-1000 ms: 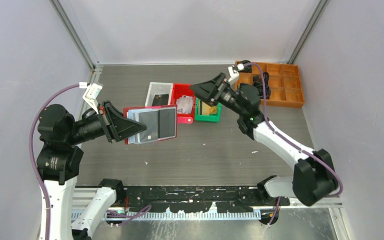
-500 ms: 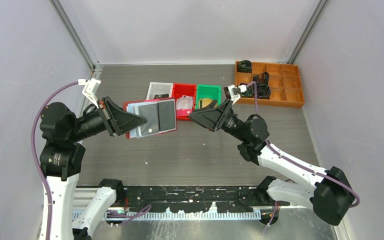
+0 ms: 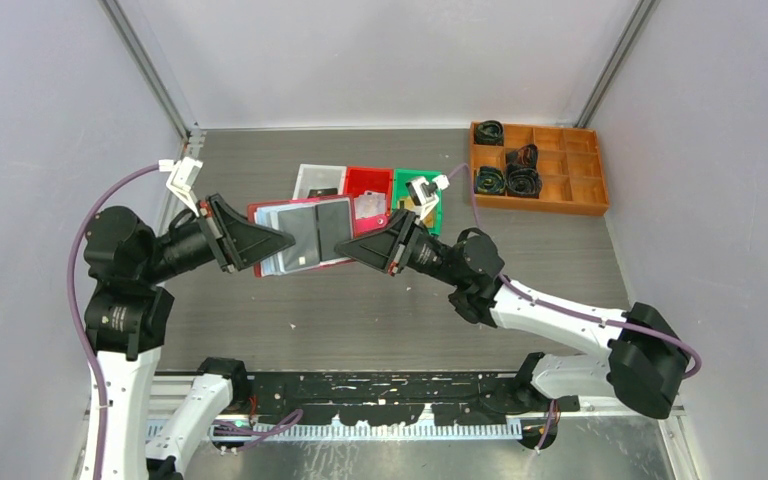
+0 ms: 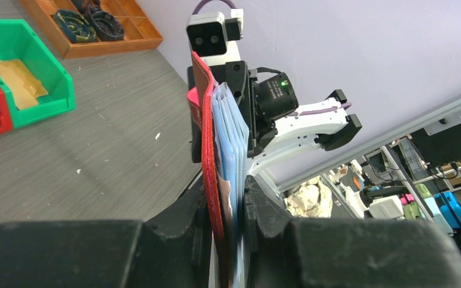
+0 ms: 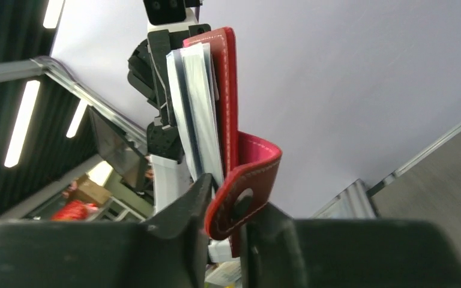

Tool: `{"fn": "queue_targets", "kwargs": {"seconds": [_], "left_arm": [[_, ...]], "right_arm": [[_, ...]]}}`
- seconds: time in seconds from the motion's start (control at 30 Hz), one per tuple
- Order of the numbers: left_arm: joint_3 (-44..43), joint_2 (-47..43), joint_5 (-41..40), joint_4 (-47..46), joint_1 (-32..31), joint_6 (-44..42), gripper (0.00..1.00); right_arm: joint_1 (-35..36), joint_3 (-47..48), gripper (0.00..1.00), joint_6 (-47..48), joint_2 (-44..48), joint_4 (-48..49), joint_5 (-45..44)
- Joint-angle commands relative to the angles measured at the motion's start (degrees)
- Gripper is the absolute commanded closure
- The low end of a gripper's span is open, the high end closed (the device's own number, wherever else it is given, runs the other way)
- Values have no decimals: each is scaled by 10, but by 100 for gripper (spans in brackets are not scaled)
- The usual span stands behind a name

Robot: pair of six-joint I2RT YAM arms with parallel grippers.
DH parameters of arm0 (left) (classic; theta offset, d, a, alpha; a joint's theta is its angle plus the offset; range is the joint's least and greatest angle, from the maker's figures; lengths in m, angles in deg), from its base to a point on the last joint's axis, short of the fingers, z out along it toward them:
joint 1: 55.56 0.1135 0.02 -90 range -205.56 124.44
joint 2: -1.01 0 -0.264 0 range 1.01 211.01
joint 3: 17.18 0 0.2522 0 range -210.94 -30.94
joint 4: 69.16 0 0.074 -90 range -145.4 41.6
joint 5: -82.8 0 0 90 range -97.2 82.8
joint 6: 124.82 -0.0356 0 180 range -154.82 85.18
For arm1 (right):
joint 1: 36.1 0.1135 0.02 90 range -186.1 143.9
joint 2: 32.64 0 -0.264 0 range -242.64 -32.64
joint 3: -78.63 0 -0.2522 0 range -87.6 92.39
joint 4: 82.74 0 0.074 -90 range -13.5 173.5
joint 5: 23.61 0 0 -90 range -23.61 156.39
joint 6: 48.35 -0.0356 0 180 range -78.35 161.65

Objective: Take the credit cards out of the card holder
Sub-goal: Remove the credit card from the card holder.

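Observation:
The red card holder [image 3: 305, 236] hangs open above the table, its pale sleeves facing up. A black credit card [image 3: 334, 229] and a grey one [image 3: 300, 242] show in the sleeves. My left gripper [image 3: 282, 241] is shut on the holder's left edge. In the left wrist view the red cover [image 4: 211, 150] and blue-white sleeves [image 4: 228, 129] stand edge-on between the jaws of that gripper [image 4: 231, 207]. My right gripper [image 3: 345, 247] meets the holder's right edge. In the right wrist view the red snap tab [image 5: 246, 186] curls between its jaws [image 5: 231, 204], touching both fingers.
Behind the holder stand a white bin [image 3: 311, 177] with a dark card, a red bin [image 3: 368, 182] with a pale card and a green bin [image 3: 406, 185] holding gold cards [image 4: 12, 75]. A wooden compartment tray [image 3: 560, 165] with black coils sits back right.
My right arm swung left from above the green bin to the holder's right edge, and its jaws narrowed onto the snap tab. The left gripper kept hold of the holder and barely shifted.

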Motion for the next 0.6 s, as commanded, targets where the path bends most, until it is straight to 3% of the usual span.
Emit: {"fn": "queue_targets", "kwargs": {"seconds": [0.0, 0.07, 0.13, 0.17, 0.37, 0.57], "left_arm": [[0, -7, 5, -14, 0, -23, 93], [1, -5, 13, 6, 0, -39, 75], [-7, 2, 16, 41, 0, -64, 59], [-15, 6, 15, 66, 0, -83, 55], [-42, 6, 20, 145, 0, -204, 52], [-33, -12, 47, 138, 0, -267, 56]], "right_arm": [[1, 30, 86, 30, 29, 4, -7], [2, 38, 99, 64, 53, -60, 3], [1, 60, 99, 121, 80, -161, 23], [1, 78, 99, 155, 92, -223, 36], [1, 231, 99, 361, 90, -593, 162], [3, 354, 99, 460, 12, -793, 267]]}}
